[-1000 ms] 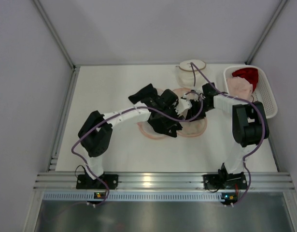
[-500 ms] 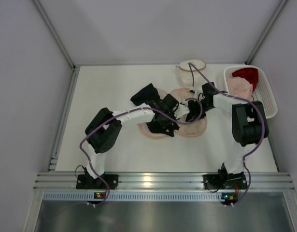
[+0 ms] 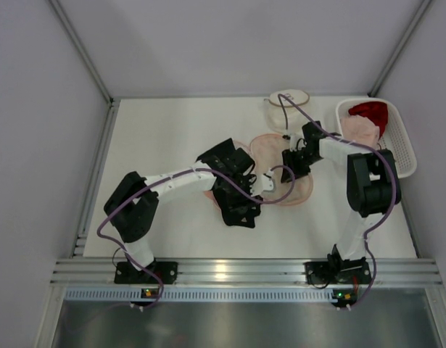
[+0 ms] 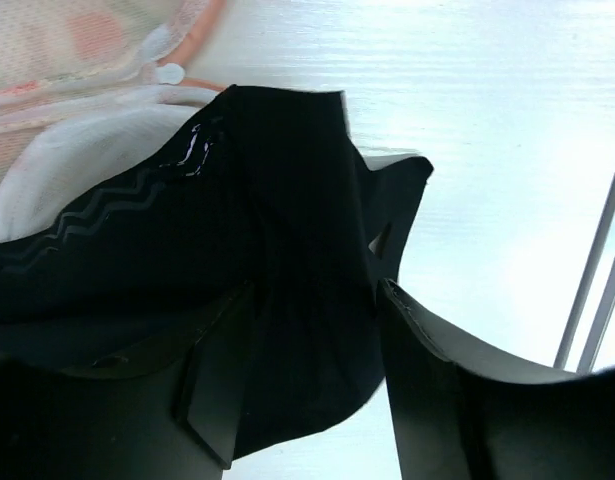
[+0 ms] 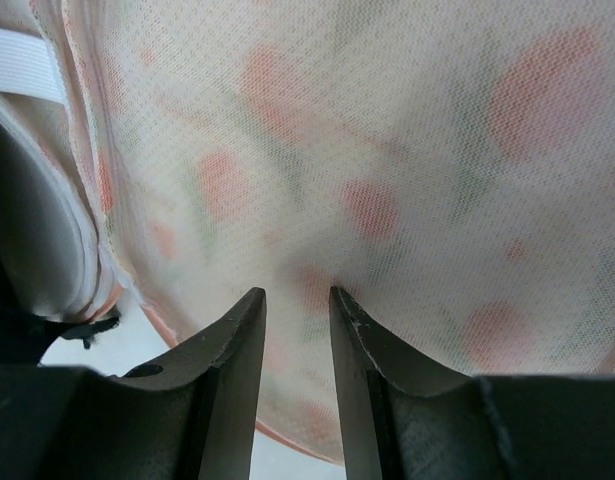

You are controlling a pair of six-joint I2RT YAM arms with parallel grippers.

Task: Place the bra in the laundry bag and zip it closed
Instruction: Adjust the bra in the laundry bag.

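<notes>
1. Counter (image 3: 157, 138): white, carries every item below.
2. Basket (image 3: 405, 156): white, at the far right edge; holds a red garment (image 3: 369, 112) and a pale pink garment (image 3: 359, 132).
3. Laundry bag (image 3: 296, 190): pink flowered mesh, mid-counter, between the two arms. One mesh layer is lifted, leaving the mouth gaping toward the left arm.
4. Bra (image 3: 237, 206): black with a pale lining, on the left of the bag. The left wrist view puts one end at the bag's pink-trimmed edge, with much of the bra lying across the bag's left part.
5. Round pouch (image 3: 288, 101): pale, at the back edge, well apart from the work.
6. Left pincer (image 4: 317, 290): half open over the bra.
7. Right pincer (image 5: 296, 295): part open over the mesh of the bag, its fingers apart.
8. Small white tab (image 4: 169, 72): on the bag's trim, possibly the zip pull; too small to tell.

Status, as judged: bag lying open and bra ungripped on its left part. Remaining: feed the whole bra inside, tuck in stray ends, then draw the zip closed. Roughly the first third.
</notes>
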